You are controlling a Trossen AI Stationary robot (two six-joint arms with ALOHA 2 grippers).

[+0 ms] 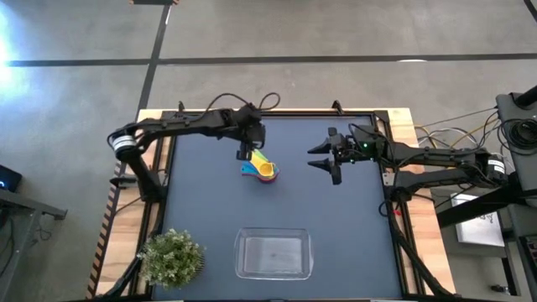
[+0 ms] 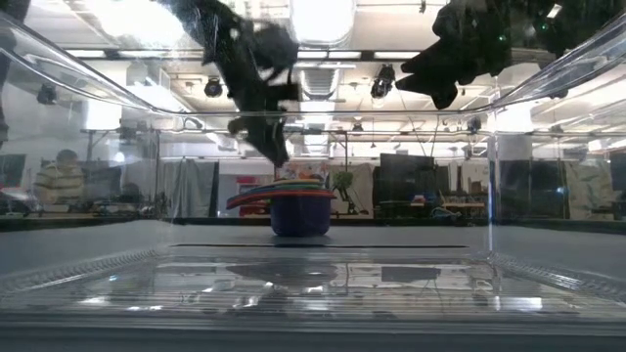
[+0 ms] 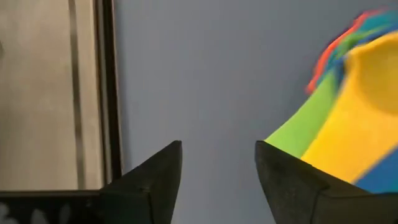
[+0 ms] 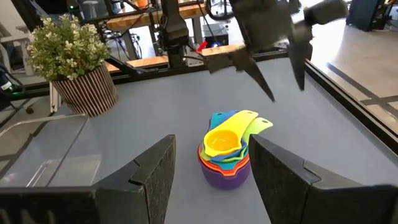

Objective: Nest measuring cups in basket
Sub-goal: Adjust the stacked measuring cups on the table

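Yellow sits on top of the measuring cups (image 1: pixel 261 168), all stacked in one bright pile on the far middle of the bench (image 1: pixel 201 193), well apart from the clear basket (image 1: pixel 273 254) at the near edge. The left gripper (image 1: pixel 244 153) hangs just above the pile, jaws apart and holding nothing. The right gripper (image 1: pixel 334 155) waits nearby, jaws part open. I think the pile should be gripped low and carried level, so nothing tips.

nested measuring cups (image 1: pixel 262 169) on table (image 1: pixel 201 201), apart from basket (image 1: pixel 273 254)

Glossy plastic measuring cups (image 4: pixel 225 154); clear smooth basket (image 1: pixel 273 253); matt table (image 1: pixel 201 201).
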